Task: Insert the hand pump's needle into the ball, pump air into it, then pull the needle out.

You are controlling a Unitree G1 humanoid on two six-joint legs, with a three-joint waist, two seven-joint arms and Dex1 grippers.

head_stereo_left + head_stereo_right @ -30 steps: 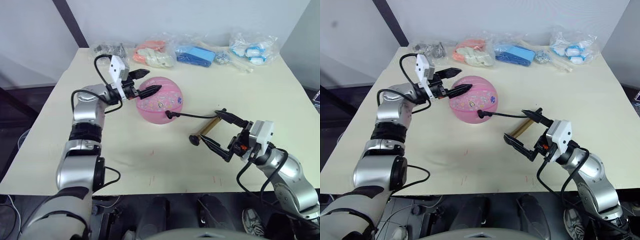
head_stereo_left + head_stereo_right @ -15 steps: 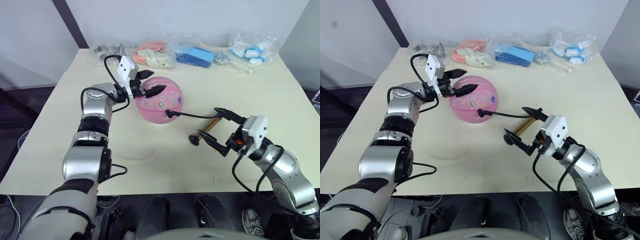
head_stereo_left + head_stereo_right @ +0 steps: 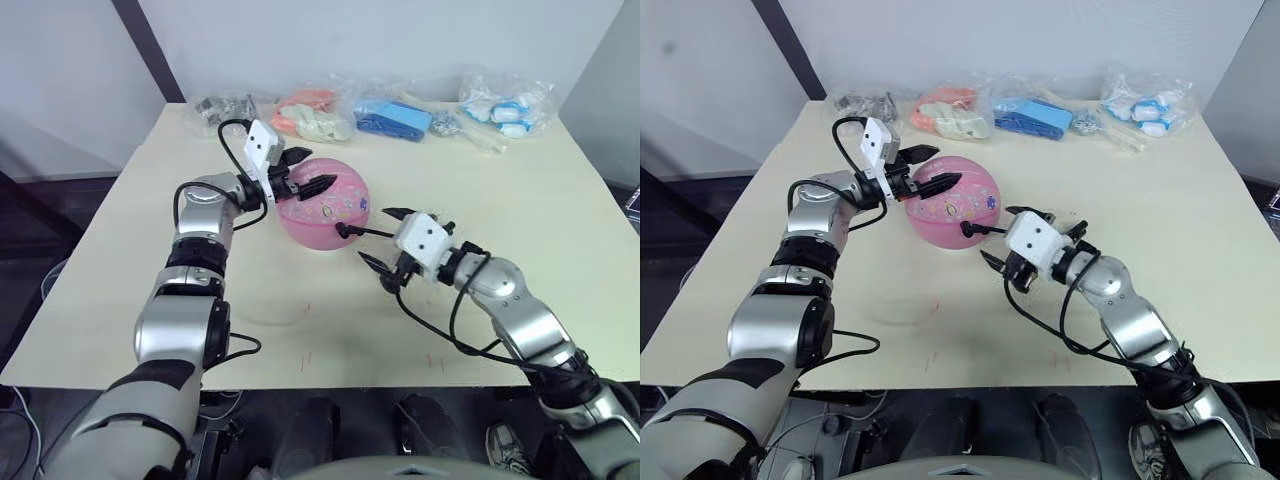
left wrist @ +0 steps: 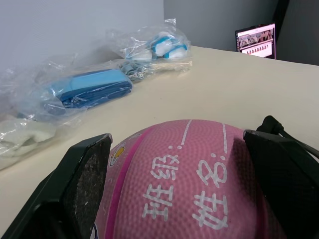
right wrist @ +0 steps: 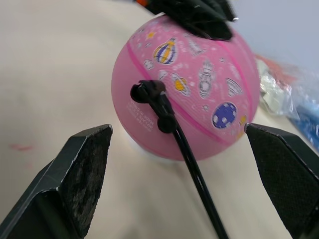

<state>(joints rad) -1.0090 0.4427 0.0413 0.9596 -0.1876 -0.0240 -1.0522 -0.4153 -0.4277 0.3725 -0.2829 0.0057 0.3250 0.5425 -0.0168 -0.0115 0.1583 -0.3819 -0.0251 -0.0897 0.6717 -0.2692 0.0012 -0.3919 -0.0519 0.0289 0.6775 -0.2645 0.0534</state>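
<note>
Clear bags (image 3: 400, 108) behind ball (image 3: 325, 205)

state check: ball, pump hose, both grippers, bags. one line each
ball: round, resting on the table, hose end plugged into its side
hose: black, connector seated on the ball, runs back between the right gripper's fingers
left gripper: open, fingers straddling the ball's top
right gripper: open, facing the hose connector, nothing held
bags: clear, lying in a row at the table's far edge
</note>
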